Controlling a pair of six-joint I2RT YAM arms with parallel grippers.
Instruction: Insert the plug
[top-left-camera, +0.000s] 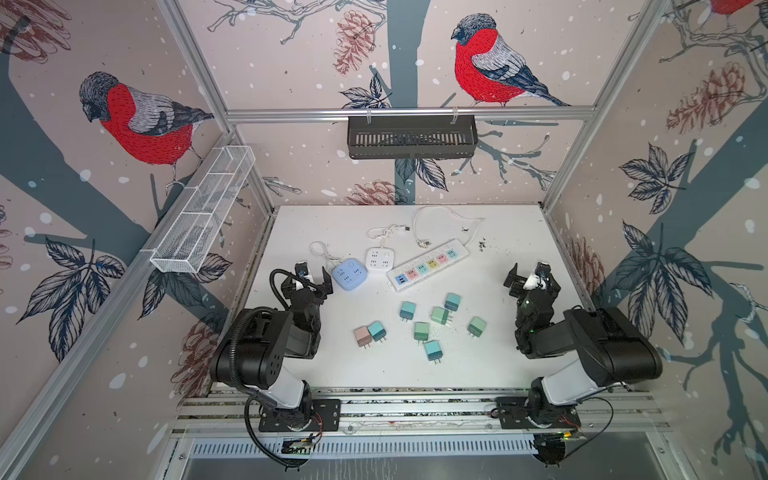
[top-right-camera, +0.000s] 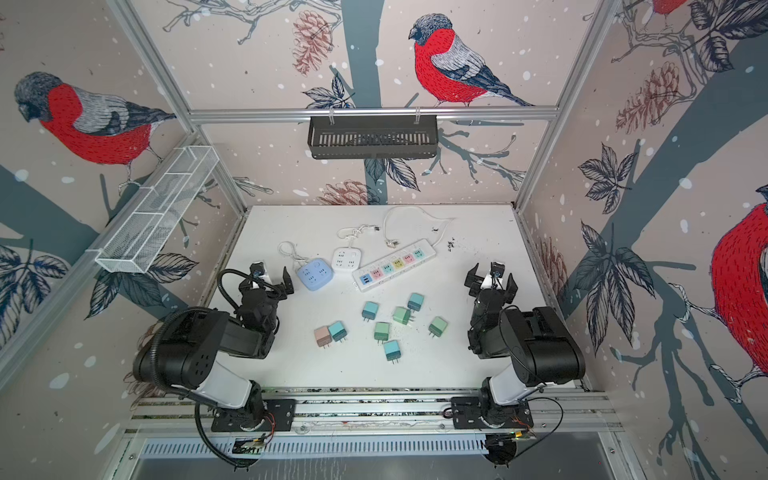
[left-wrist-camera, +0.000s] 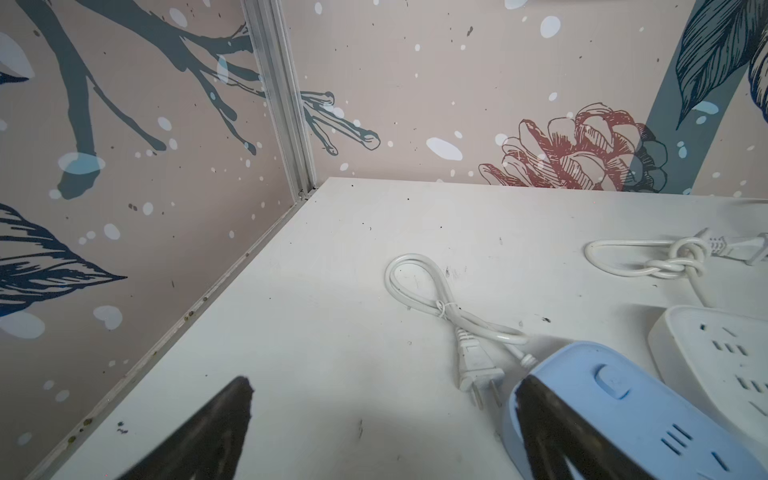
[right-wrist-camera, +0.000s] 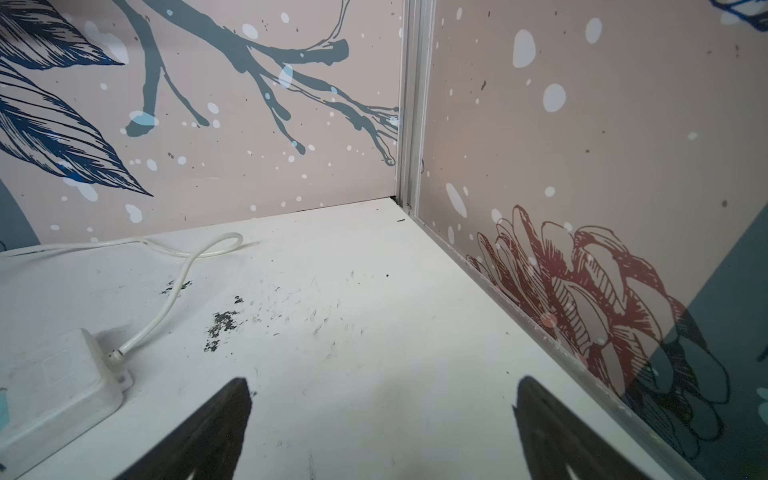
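Note:
Several small cube plugs lie loose on the white table (top-left-camera: 519, 249), among them a pink one (top-left-camera: 362, 336), a teal one (top-left-camera: 432, 350) and a green one (top-left-camera: 476, 326). Behind them are a long white power strip (top-left-camera: 428, 264) with coloured sockets, a blue square socket block (top-left-camera: 349, 273) and a white square one (top-left-camera: 379, 259). My left gripper (top-left-camera: 314, 277) stands open and empty just left of the blue block (left-wrist-camera: 623, 399); in the wrist view one finger overlaps its edge. My right gripper (top-left-camera: 528, 276) stands open and empty over bare table near the right wall.
White cords with their own plugs (left-wrist-camera: 473, 365) trail behind the socket blocks. The long strip's cord end (right-wrist-camera: 54, 382) shows in the right wrist view. A black basket (top-left-camera: 411, 137) hangs on the back wall and a white wire basket (top-left-camera: 203, 208) on the left wall.

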